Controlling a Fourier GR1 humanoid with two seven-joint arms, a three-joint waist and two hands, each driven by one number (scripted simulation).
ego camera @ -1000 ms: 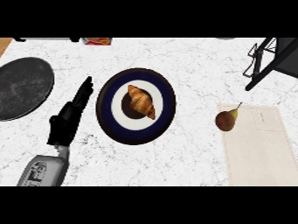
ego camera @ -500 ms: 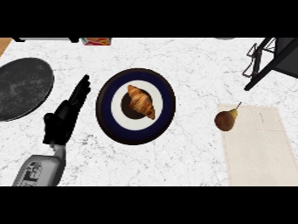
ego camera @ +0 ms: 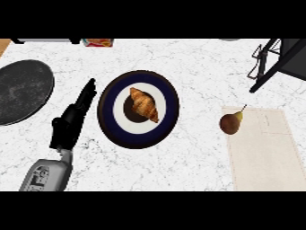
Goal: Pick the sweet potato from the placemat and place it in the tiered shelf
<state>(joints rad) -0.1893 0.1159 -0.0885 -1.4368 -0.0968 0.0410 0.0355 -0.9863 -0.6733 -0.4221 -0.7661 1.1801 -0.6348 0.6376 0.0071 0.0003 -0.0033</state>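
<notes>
A brown sweet potato (ego camera: pixel 230 123) with a thin stem lies at the upper left edge of the beige placemat (ego camera: pixel 268 152) on the right of the counter. The black tiered shelf (ego camera: pixel 284 60) stands at the upper right corner, only partly in view. My left hand (ego camera: pixel 72 119) shows left of centre, its fingers straight and pointing up beside the plate, holding nothing. It is far from the sweet potato. My right hand does not show.
A dark blue plate (ego camera: pixel 109 114) with a white ring carries a croissant (ego camera: pixel 145 104) in the middle of the counter. A black round pan (ego camera: pixel 13 92) sits at the far left. A small red and yellow item (ego camera: pixel 98 42) lies at the top edge.
</notes>
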